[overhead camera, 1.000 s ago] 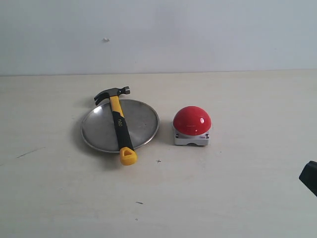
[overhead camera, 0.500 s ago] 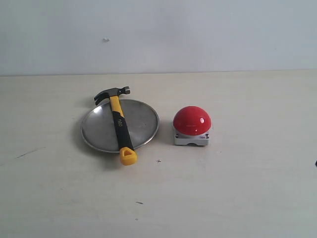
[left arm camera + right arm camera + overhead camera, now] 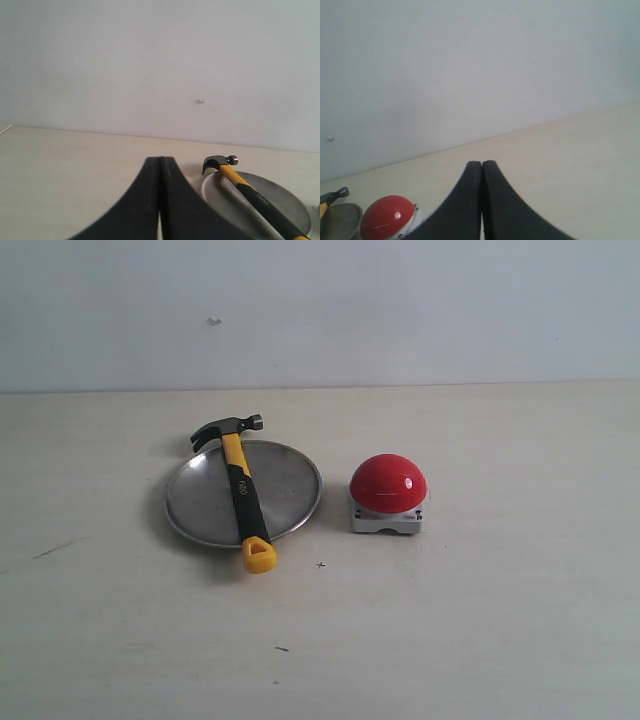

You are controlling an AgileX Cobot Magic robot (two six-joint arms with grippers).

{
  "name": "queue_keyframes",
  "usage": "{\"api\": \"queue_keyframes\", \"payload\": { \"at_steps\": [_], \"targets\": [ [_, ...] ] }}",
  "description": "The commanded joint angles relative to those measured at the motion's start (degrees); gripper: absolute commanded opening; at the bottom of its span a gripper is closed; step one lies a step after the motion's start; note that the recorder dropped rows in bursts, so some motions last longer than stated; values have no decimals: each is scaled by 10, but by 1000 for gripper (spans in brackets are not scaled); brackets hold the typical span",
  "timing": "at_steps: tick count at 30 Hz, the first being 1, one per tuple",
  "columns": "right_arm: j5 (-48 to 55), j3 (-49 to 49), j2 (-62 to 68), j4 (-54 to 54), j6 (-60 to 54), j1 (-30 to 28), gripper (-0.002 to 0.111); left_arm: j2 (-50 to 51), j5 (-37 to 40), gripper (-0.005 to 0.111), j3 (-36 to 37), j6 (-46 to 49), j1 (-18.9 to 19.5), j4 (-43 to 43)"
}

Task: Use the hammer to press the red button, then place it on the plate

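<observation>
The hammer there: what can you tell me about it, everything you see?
The hammer is a small claw hammer: dark metal head, handle yellow by the head, black with white lettering in the middle, yellow at the end with a triangular hole. It lies across the plate, head past the far rim, yellow end jutting over the near rim. Nothing grips it.
</observation>
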Motion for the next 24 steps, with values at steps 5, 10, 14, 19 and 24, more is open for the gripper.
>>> {"api": "queue_keyframes", "payload": {
  "at_steps": [5, 10, 14, 19, 24],
  "targets": [
    [19, 3, -9, -8, -16, -6, 0, -4, -1, 0, 1, 3, 1, -5],
    [19, 3, -9, -7, -16, -6, 0, -4, -1, 0, 1, 3, 1, -5],
    [19, 3, -9, -7, -16, -6, 0, -4, -1, 0, 1, 3, 1, -5],
    [19, 3, -9, -3, -16, -6, 0, -4, -1, 0, 1, 3, 1, -5],
    [19, 3, -9, -3, -16, -6, 0, -4, -1, 0, 1, 3, 1, -5]
  ]
}}
